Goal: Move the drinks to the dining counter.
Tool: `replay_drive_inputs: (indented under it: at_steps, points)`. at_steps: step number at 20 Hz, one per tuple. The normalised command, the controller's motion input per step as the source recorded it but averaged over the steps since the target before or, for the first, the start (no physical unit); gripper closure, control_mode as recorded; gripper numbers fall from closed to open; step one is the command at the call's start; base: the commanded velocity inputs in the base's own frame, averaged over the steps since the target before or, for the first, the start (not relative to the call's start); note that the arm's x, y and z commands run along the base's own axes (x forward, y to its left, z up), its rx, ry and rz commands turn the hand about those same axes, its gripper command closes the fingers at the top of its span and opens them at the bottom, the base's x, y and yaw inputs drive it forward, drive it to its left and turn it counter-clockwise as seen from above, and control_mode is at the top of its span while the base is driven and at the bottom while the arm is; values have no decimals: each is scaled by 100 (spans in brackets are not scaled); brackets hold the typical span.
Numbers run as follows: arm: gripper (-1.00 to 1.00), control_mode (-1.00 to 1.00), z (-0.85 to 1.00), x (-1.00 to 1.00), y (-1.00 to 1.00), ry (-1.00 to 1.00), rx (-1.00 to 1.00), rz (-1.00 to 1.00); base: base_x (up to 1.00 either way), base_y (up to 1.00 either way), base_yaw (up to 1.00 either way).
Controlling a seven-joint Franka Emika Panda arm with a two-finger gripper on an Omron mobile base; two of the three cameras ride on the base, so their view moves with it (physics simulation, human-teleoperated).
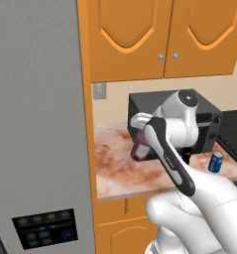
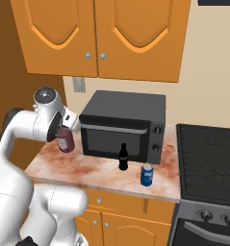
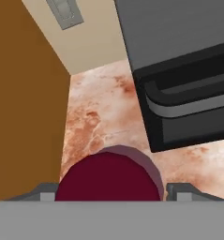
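- So, the end effector (image 3: 111, 192) hangs over the far-left end of the desk (image 2: 87, 168), pointing down, by the microwave's front left corner.
- A round dark-maroon jar (image 3: 108, 178) sits right between its fingertips (image 3: 43, 192), one on each side and very close to the jar's rim.
- It's clamped on the jar. The fingers stand wide apart, and there's no gap to see.
- In the left base view the jar looks a bit tilted under the end effector.
- The bottle (image 2: 122, 157) stands upright on the desk, off to the end effector's right, just in front of the microwave (image 2: 121, 125) door.
- The blue can (image 2: 146, 175) is farther right again and nearer the desk's front edge. It's close to the bottle but not touching it.
- Both drinks are well apart from the end effector.
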Motion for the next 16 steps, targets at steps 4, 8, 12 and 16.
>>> replay_drive_inputs:
  at_steps: [4, 8, 12, 16]
  points:
    - [100, -100, 78, -43, -15, 2, 2, 0, 0, 0, 0]
    - [100, -100, 71, -40, -12, 1, 0, 0, 0, 0, 0]
    - [100, -100, 46, -55, -22, 0, 0, 0, 0, 0, 0]
    - [100, -100, 6, -67, -16, 6, 0, 0, 0, 0, 0]
